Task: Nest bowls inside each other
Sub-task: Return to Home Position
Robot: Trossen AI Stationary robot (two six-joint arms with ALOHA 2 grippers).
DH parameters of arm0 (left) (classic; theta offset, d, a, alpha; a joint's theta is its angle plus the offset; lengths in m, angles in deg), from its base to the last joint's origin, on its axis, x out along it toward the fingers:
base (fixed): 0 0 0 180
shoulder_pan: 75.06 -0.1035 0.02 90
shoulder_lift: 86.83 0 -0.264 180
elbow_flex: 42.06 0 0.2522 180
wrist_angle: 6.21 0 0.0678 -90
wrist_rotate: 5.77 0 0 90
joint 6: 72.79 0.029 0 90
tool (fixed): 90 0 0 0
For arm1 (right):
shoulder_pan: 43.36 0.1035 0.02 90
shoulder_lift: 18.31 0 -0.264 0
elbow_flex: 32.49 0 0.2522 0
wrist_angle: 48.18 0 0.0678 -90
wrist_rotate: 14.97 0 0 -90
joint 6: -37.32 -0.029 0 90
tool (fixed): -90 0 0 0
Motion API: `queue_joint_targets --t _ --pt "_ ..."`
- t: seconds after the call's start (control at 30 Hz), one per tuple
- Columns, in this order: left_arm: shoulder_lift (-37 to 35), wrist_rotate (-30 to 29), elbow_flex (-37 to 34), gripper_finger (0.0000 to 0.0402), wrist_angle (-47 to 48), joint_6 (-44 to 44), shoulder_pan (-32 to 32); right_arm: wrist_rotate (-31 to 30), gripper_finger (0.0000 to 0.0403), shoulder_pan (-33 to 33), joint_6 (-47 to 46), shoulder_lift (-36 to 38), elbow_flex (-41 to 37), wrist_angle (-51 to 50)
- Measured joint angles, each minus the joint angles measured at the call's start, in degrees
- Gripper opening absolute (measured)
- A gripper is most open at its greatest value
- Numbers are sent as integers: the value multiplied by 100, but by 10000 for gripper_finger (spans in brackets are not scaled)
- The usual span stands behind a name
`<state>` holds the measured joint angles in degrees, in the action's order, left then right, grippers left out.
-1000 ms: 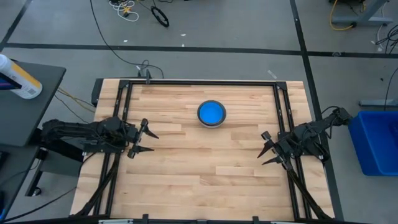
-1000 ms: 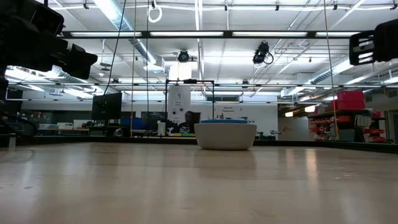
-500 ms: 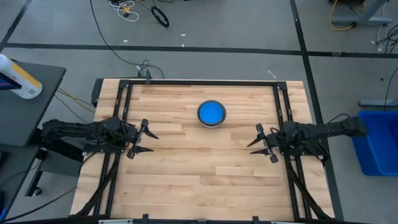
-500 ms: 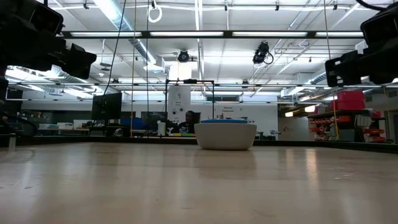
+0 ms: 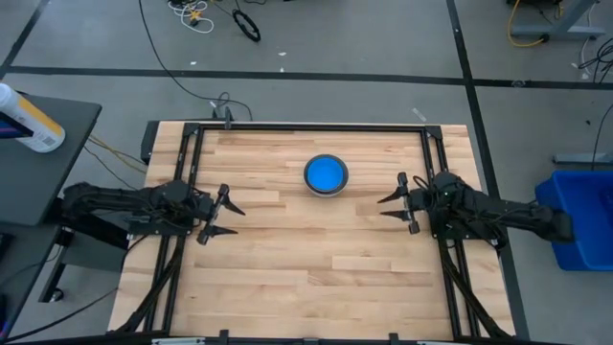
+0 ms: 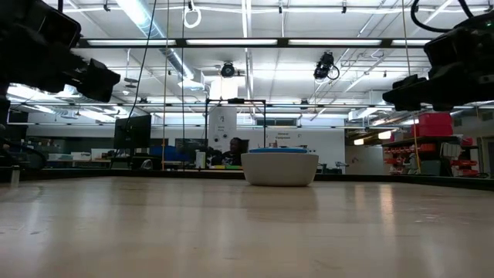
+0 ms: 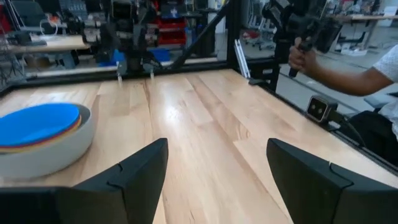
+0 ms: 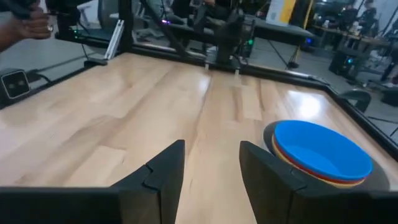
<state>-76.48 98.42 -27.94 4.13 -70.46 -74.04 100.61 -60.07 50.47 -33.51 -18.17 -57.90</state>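
We see the bowls nested into one stack [image 5: 326, 175] on the surface [image 5: 287, 273]. In the high view it sits in the far half, slightly right of centre. The grey bowl [image 7: 50, 155] is outermost and rests upright on the wood. The light blue bowl [image 8: 320, 149] is on top. Thin red and yellow rims [image 8: 311, 174] peek out just under it in the right wrist view.

Left end effector [image 5: 236, 219] hangs above the surface's left side. Its fingers are spread wide with nothing between them, and it is well apart from the stack.

Right end effector [image 5: 381, 207] hangs above the right side and points left, past the near side of the stack. It is near the stack but not touching, with fingers spread and empty.

In the left wrist view a person's hand [image 7: 303, 56] grips a dark handle beyond the surface's edge. A blue bin [image 5: 579, 225] stands on the floor past the right arm.
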Motion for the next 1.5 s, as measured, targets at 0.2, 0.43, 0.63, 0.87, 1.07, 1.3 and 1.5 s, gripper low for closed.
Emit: queue_joint_targets --t 0.2,0.43,0.63,0.87,1.07,1.3,1.5 --pt "281 -10 0 279 -2 -30 0 627 168 -16 -16 321 0 64" --pt "315 3 0 279 -24 -80 0 1073 172 -16 -246 1113 0 41" --pt "315 5 0 279 -26 -140 0 1072 171 -10 -382 1323 0 29" --pt "315 7 0 279 -27 -151 0 1239 181 243 -589 1321 12 -35" --pt "315 7 0 279 -31 -169 0 745 187 443 -360 1320 175 -520" --pt "315 19 -2 279 -46 -169 0 1257 195 445 -672 1318 177 -471" --pt "315 33 -2 279 -57 -171 0 194 208 430 -818 1322 103 -21"
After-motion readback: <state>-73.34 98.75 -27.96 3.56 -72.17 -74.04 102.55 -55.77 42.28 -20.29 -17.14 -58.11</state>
